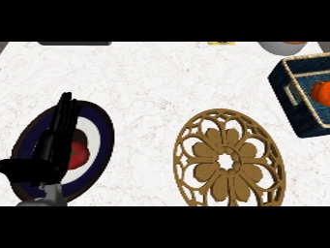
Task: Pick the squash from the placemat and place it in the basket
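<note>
- Head view: the orange squash (327, 92) already lies inside the dark blue basket (290, 80) at the surface's (146, 82) right edge, so by my judgement the placing step is done.
- The wooden openwork placemat (229, 160) near the front edge, middle-right, carries nothing.
- The left robot hand (53, 145) hovers over a navy-and-white plate (101, 140) at the front left, fingers straight and together, thumb out, clamped on nothing; a red fruit (79, 152) shows on the plate beside it.
- The right robot hand does not show.
- Next move, as I judge it: little is left beyond drawing the robot hand away from the plate without nudging the red fruit.
- Count: one squash, one basket, one placemat, one plate, one red fruit, one robot hand in view.
</note>
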`<action>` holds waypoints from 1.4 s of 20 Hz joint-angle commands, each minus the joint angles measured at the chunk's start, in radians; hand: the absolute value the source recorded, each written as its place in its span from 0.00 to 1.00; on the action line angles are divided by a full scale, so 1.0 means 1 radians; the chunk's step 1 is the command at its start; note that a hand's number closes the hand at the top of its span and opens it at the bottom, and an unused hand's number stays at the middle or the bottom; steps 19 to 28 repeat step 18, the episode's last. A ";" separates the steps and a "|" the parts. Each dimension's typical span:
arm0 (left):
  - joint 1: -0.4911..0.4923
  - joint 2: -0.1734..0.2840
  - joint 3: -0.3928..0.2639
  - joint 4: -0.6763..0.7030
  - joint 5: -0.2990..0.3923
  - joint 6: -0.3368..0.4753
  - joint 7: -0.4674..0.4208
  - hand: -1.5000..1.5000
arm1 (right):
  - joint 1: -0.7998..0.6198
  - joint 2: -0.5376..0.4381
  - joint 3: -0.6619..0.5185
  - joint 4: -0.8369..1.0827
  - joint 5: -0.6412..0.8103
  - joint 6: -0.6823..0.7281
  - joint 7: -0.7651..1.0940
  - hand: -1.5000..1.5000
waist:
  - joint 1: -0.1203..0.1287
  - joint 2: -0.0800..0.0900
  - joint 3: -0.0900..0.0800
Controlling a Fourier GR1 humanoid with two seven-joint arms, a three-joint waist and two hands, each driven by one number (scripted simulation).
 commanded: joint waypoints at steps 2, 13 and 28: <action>0.007 0.022 0.022 -0.030 0.011 -0.011 0.012 0.50 | -0.011 -0.105 -0.056 0.116 -0.020 -0.019 -0.048 0.00 | 0.007 0.003 0.001; -0.019 -0.018 -0.002 0.045 -0.014 0.008 -0.037 0.50 | -0.079 -0.322 -0.170 0.379 -0.134 0.131 -0.071 0.00 | 0.017 0.008 0.002; -0.042 -0.001 -0.005 -0.007 -0.013 0.009 0.042 0.50 | -0.044 -0.416 -0.205 0.459 -0.183 0.330 -0.123 0.00 | 0.013 0.006 0.003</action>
